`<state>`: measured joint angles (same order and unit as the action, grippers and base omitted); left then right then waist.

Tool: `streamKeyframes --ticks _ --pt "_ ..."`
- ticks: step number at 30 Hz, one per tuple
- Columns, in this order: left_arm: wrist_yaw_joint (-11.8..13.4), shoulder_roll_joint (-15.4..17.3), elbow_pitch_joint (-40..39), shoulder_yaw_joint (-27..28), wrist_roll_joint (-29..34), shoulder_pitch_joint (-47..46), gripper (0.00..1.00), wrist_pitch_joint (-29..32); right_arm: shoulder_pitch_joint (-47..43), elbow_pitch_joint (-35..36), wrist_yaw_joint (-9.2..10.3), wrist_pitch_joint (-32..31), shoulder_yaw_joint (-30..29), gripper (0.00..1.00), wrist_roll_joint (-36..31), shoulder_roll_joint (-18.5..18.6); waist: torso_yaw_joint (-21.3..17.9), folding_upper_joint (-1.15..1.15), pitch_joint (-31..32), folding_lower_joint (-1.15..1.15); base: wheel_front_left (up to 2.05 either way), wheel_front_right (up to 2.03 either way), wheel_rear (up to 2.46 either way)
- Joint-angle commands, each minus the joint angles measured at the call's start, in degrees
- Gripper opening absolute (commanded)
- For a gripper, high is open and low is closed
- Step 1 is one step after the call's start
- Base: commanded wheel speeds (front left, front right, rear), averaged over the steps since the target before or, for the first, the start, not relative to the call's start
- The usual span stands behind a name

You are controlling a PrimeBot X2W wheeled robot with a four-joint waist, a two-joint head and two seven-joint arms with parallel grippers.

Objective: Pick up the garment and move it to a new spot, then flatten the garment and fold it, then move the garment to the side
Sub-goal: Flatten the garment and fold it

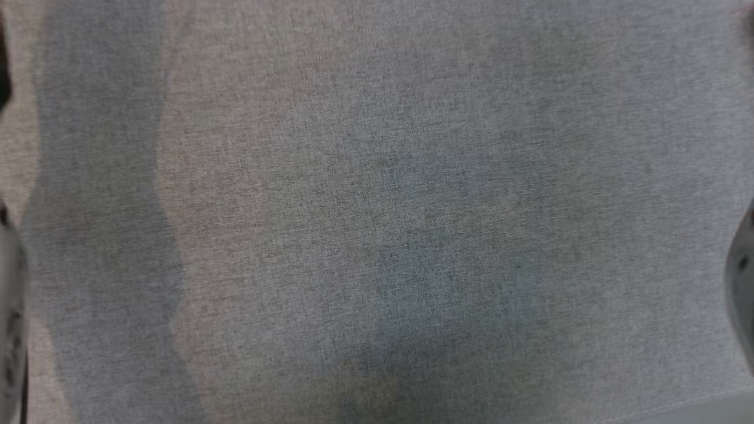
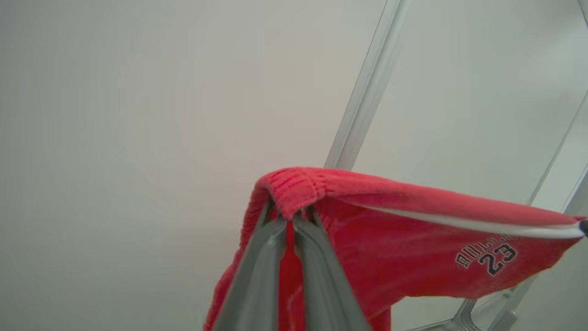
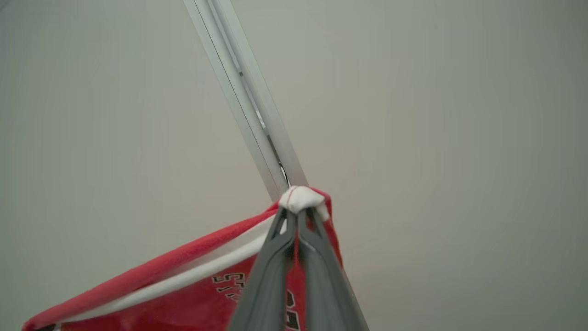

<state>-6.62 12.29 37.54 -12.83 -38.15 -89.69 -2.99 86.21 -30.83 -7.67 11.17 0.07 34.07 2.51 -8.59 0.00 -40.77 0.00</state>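
A grey, heathered, cloth-covered surface [image 1: 377,176] spans the head view, with a darker shadow band [image 1: 106,235] running from 11 to 7 o'clock, a dim patch [image 1: 447,277] near centre, and its edge [image 1: 695,406] at 5 o'clock.

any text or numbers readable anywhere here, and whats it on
"23": dark outlined numerals on the red garment, left wrist view.
Arched word just above the "23": too blurred to read for sure.
Dark lettering on the same garment in the right wrist view: upside down, partly behind the right pincer, unreadable.
Grey fabric surface in the head view: no text.
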Motion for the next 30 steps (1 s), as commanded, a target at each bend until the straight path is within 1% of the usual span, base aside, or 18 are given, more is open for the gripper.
streamKeyframes --ticks 1,2,4,6,9,10,12,14,16,17,19,20,23,25,27,28,30 --pt "-0.4 0.2 3.1 -1.4 -0.2 2.7 0.0 -2.1 -4.2 -0.5 0.31 1.5 1.5 0.0 1.3 0.8 0.0 0.0 -2.0 0.0 0.0 0.0 0.0" --pt "-0.7 0.0 4.8 -2.9 -0.6 4.8 0.0 -2.5 -6.7 -0.1 0.3 2.1 3.0 0.0 2.0 0.7 0.3 0.0 -2.0 0.0 0.0 0.0 0.0" --pt "-0.8 -0.2 4.4 -6.5 -3.4 8.8 0.0 -3.5 -12.8 2.2 0.17 2.9 5.7 0.0 4.0 0.9 0.7 0.0 -1.6 0.0 0.0 0.0 0.0" --pt "-0.8 0.5 1.4 -10.7 -7.7 15.0 0.0 -3.5 -19.9 6.1 0.17 3.6 8.4 0.0 4.8 3.7 1.5 0.0 -0.6 0.0 0.0 0.0 0.0" --pt "-0.8 4.5 -5.4 -17.2 -12.7 25.5 0.0 -4.3 -33.3 14.0 0.17 4.0 11.5 0.0 7.4 6.7 2.5 0.0 1.5 0.0 0.0 0.0 0.0" --pt "-0.8 5.8 -7.9 -18.7 -15.1 29.5 0.0 -4.4 -37.9 16.8 0.17 4.1 12.1 0.0 7.4 8.3 2.6 0.0 2.6 0.0 0.0 0.0 0.0" --pt "-0.8 8.8 -13.5 -22.5 -17.9 35.9 0.0 -4.0 -46.3 22.6 0.17 4.1 11.9 0.0 6.9 11.0 3.2 0.0 4.9 0.0 0.0 0.0 0.0" --pt "-0.8 11.4 -19.2 -25.5 -20.6 43.5 0.0 -4.0 -55.4 27.2 0.17 4.1 11.1 0.0 5.7 12.1 3.5 0.0 7.6 0.0 0.0 0.0 0.0" --pt "-0.8 15.3 -23.0 -28.5 -20.1 51.1 0.0 -4.9 -64.2 30.4 0.17 4.1 10.0 0.0 4.9 11.7 3.2 0.0 12.4 0.0 0.0 0.0 0.0" --pt "-0.3 16.8 -24.5 -29.3 -20.0 55.4 0.0 -5.6 -68.4 31.5 0.17 4.1 10.0 0.0 3.9 12.0 2.8 0.0 14.9 0.0 0.0 0.0 0.0" --pt "1.8 18.2 -28.5 -30.7 -21.1 63.7 0.0 -6.6 -76.0 33.3 0.17 4.1 10.0 0.0 2.6 11.5 2.0 0.0 19.3 0.0 0.0 0.0 0.0" --pt "1.8 18.2 -28.5 -30.7 -21.1 63.7 0.0 -6.6 -76.0 33.3 0.17 4.1 10.0 0.0 2.6 11.5 2.0 0.0 19.3 0.0 0.0 0.0 0.0" --pt "6.8 20.4 -36.0 -31.8 -23.0 75.9 0.0 -7.9 -87.2 35.4 0.18 4.1 9.9 0.0 2.3 10.3 1.1 0.0 24.3 0.0 0.0 0.0 0.0" --pt "10.5 21.6 -41.8 -32.0 -24.3 82.8 0.0 -9.0 -93.9 37.3 0.17 4.1 10.2 0.0 1.0 10.7 1.2 0.0 26.9 0.0 0.0 0.0 0.0" --pt "13.6 22.3 -47.1 -32.6 -25.0 88.5 0.0 -9.6 -99.9 39.4 0.17 4.1 9.2 0.0 0.7 10.4 2.1 0.0 28.7 0.0 0.0 0.0 0.0" --pt "14.8 22.3 -49.7 -32.8 -25.8 91.1 0.0 -9.9 -102.4 40.8 0.17 4.1 8.5 0.0 0.7 10.4 2.6 0.0 29.2 0.0 0.0 0.0 0.0" --pt "16.2 22.3 -54.1 -32.5 -27.3 94.6 0.0 -10.3 -105.1 43.7 0.17 4.1 6.8 0.0 1.7 9.9 3.5 0.0 29.6 0.0 0.0 0.0 0.0"
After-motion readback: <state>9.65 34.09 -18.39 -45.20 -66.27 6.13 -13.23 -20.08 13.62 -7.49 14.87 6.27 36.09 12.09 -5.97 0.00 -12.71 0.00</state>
